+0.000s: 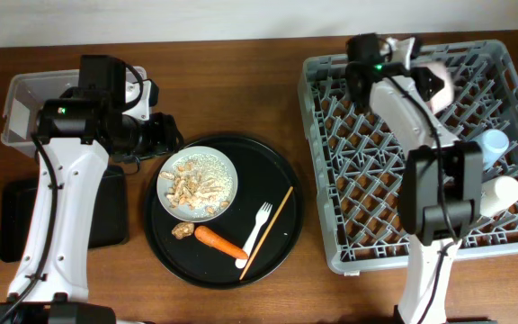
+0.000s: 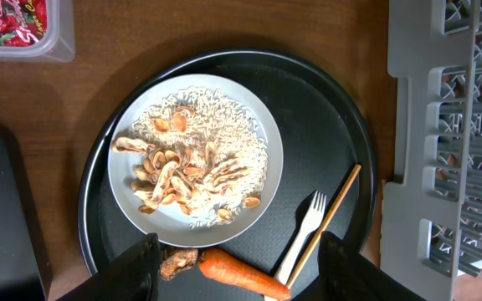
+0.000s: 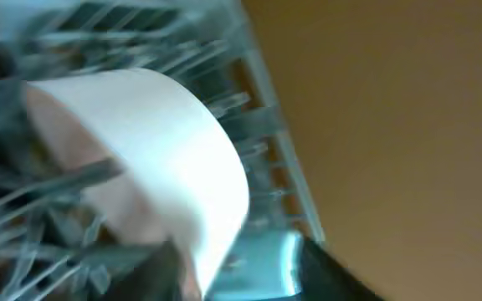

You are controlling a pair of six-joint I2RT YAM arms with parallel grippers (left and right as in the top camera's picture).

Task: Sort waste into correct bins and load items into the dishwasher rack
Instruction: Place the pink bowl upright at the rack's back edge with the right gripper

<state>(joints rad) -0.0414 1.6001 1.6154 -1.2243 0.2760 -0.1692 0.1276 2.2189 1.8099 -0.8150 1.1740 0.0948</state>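
Left jaws spread near the plate (image 2: 263, 194); right jaws' state unclear beside the tilted bowl (image 3: 166, 142).

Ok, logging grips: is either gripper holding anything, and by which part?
Left gripper: nothing, open above the plate. Right gripper: by the pinkish-white bowl, too blurred to tell.

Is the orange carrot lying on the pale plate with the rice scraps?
No, the carrot lies on the round black tray, outside the rim of the plate and beside the brown lump.

Soft, even light and sharp views, except the right wrist's, which is badly blurred.
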